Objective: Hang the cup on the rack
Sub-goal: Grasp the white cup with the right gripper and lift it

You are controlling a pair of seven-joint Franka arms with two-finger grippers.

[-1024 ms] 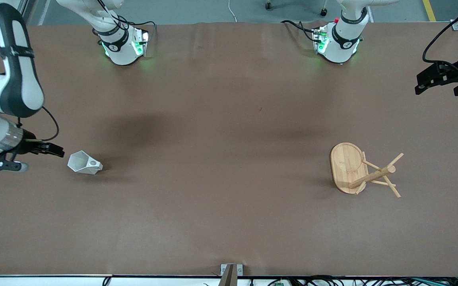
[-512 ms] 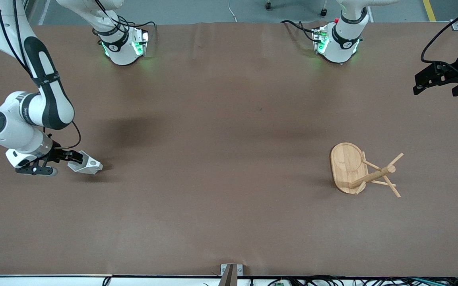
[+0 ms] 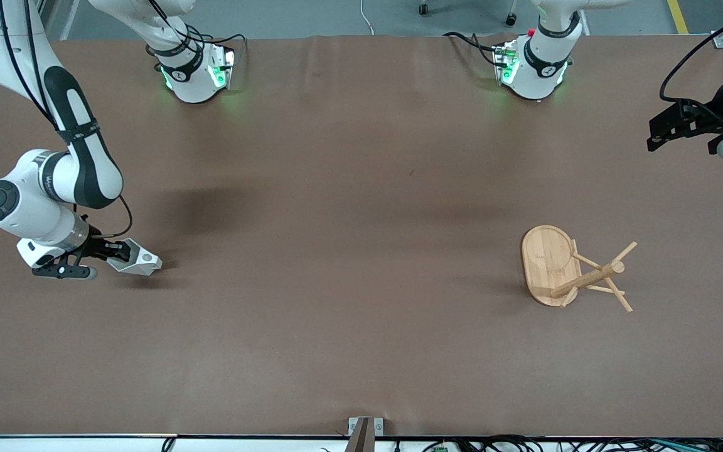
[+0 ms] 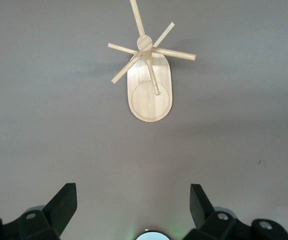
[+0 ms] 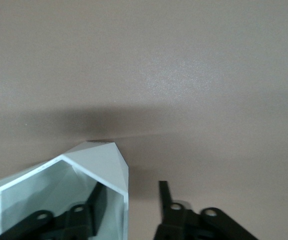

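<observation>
Cup [image 3: 139, 262]: lay tipped near worktop's right-arm edge; right hand [image 3: 117, 252] open, straddling its rim. Left hand [image 4: 134, 210]: open, empty, waiting.

The right gripper [image 3: 122, 252] is closing in on the cup [image 3: 139, 262], coming from well clear of its rim toward the right arm's end of the table a second ago to straddling the cup's wall now, one finger [image 5: 91, 207] inside the mouth and the other outside, jaws apart. The right arm is swinging its elbow and wrist in over the table toward the cup. The left gripper [image 3: 672, 129] is almost still.
</observation>
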